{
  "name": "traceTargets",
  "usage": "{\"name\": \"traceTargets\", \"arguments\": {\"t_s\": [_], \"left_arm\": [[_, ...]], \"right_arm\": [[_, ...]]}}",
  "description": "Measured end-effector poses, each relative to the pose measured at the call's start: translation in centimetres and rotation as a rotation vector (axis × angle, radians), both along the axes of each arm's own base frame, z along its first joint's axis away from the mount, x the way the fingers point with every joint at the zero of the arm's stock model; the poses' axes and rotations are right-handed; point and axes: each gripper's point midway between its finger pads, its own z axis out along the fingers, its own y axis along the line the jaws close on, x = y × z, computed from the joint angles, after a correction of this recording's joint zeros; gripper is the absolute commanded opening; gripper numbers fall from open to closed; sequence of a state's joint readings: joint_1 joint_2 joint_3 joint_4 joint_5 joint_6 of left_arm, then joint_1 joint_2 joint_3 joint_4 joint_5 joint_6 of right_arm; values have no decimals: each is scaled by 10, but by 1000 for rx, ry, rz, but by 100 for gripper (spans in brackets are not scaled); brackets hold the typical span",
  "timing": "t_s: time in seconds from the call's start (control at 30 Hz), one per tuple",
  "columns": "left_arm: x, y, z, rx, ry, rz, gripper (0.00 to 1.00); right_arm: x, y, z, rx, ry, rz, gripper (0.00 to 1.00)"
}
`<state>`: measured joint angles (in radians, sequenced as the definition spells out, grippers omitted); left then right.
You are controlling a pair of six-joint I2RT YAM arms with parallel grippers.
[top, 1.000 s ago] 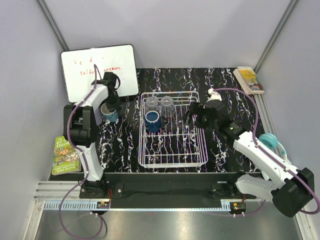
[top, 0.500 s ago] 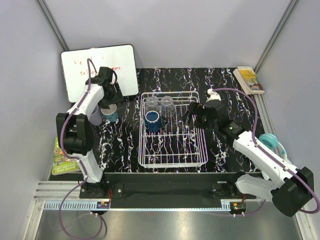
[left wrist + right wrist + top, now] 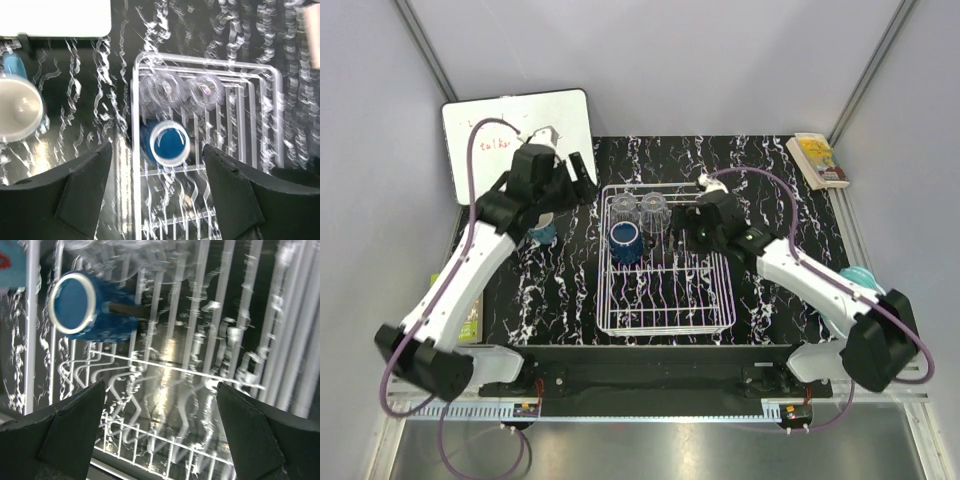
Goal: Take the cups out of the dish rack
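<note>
The white wire dish rack (image 3: 718,300) stands mid-table. At its back left are an upside-down dark blue mug (image 3: 625,241) and two clear glasses (image 3: 625,208) (image 3: 655,208). A teal mug (image 3: 542,233) stands on the table left of the rack, partly under my left arm. My left gripper (image 3: 582,175) hovers open over the rack's back left corner. In the left wrist view the blue mug (image 3: 169,146) lies below the open left gripper (image 3: 157,147), with the glasses (image 3: 162,90) (image 3: 207,92) beyond it and the teal mug (image 3: 17,115) far left. My right gripper (image 3: 685,228) is open and empty over the rack. In the right wrist view the right gripper (image 3: 161,387) is above the rack wires (image 3: 200,375), and the blue mug (image 3: 107,325) is up left.
A whiteboard (image 3: 500,125) leans at the back left. A book (image 3: 817,158) lies at the back right corner. A teal round object (image 3: 860,278) sits at the right edge behind my right arm. A green book (image 3: 472,322) peeks out under my left arm.
My left gripper opened, let go of the teal mug on the table, and swung right toward the rack. My right gripper moved left over the rack's back part.
</note>
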<state>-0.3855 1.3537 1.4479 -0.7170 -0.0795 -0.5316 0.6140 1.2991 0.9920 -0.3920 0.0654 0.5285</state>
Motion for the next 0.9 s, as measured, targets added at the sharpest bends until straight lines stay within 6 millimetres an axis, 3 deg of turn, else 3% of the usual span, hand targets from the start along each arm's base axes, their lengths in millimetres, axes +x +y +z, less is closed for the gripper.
{"name": "traceTargets", "arguments": {"t_s": [0.17, 0.33, 0.47, 0.6, 0.73, 0.9], "left_arm": [[-51, 2, 2, -60, -66, -5, 80], [-77, 0, -16, -63, -61, -26, 82], [-90, 4, -16, -70, -83, -28, 83], [-98, 6, -11, -81, -110, -32, 83], [-103, 4, -22, -70, -92, -44, 83], [-105, 4, -29, -59, -77, -49, 83]], "right_arm": [[1, 62, 8, -46, -34, 154, 100], [20, 96, 9, -82, -51, 211, 100], [40, 109, -6, -140, -50, 226, 100], [46, 115, -27, -196, -19, 257, 100], [48, 121, -41, -230, 1, 281, 100], [49, 134, -41, -236, -10, 307, 100]]}}
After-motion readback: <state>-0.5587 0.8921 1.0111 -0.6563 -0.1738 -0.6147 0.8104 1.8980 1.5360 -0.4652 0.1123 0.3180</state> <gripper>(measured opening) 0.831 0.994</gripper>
